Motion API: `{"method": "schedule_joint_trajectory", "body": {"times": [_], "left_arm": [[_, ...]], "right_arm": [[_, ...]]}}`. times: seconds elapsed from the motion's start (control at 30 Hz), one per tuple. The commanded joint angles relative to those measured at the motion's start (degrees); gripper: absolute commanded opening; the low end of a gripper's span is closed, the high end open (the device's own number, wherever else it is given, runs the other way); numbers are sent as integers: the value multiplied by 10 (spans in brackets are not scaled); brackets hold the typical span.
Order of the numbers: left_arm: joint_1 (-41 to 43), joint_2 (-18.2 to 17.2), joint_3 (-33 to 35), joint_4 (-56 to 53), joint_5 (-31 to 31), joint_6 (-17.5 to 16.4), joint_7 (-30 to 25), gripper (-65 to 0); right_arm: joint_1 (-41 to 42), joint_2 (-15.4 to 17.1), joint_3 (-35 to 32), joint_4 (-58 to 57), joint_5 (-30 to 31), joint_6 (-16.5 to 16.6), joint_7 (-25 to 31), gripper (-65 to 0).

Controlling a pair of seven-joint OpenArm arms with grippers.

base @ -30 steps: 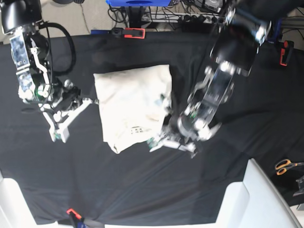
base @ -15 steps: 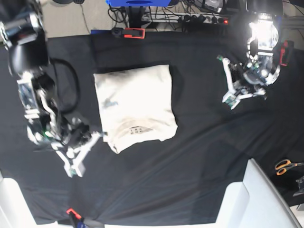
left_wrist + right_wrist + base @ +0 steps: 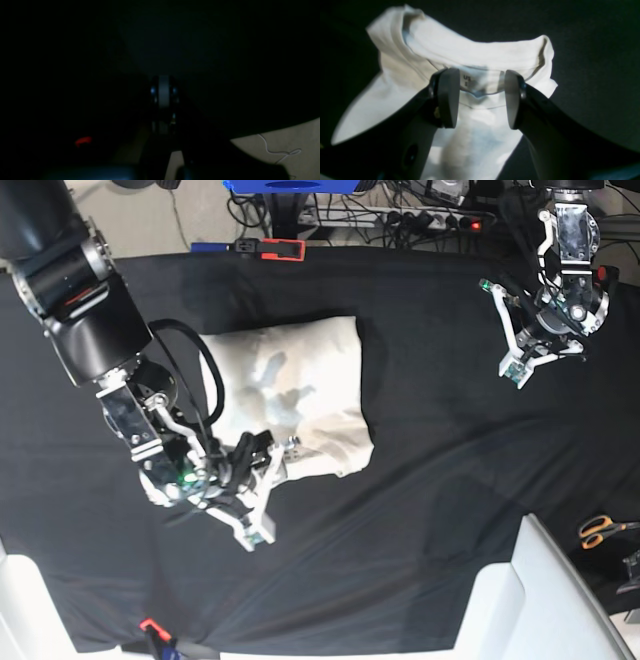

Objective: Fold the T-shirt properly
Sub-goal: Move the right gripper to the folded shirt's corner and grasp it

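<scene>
Black cloth covers the whole surface, with cables and a power strip along the far edge and orange-handled scissors off at the near right corner. Near the middle lies the T-shirt, folded into a roughly square pad, only a little longer from far to near than it is wide. Its collar end points toward the near edge, where the right claw sits over it. From that arm's camera the neckline and its small printed label show right between the two pads, which stand well apart, gripping nothing; whether they touch the cloth below I can't tell. The shirt's far edge is straight and runs across the surface. The left claw hangs well apart from the shirt, over bare cloth at the far right, its pads pressed together and empty. Its own camera shows almost only darkness.
</scene>
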Motion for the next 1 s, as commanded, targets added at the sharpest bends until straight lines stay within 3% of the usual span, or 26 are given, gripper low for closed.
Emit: {"method": "schedule_joint_trajectory", "body": {"times": [0.0, 0.23, 0.4, 0.67, 0.83, 0.97], "left_arm": [[-6, -8, -2, 10, -2, 3, -7, -650], [-7, -6, 0, 10, -2, 3, -7, -650], [-5, 4, 0, 9, -2, 3, -7, -650], [-5, 5, 1, 10, -2, 3, -7, -650], [-5, 5, 1, 10, -2, 3, -7, -650], [-6, 5, 1, 6, -2, 3, -7, -650]], "right_arm": [[28, -2, -13, 14, 5, 2, 8, -371], [66, -4, -129, 46, 4, 2, 7, -366], [98, -41, -178, -5, 4, 3, 13, -365], [149, -100, -183, -153, 4, 6, 84, -365], [163, -113, -183, -224, 5, 6, 133, -365], [153, -117, -183, -226, 5, 6, 134, -365]]}}
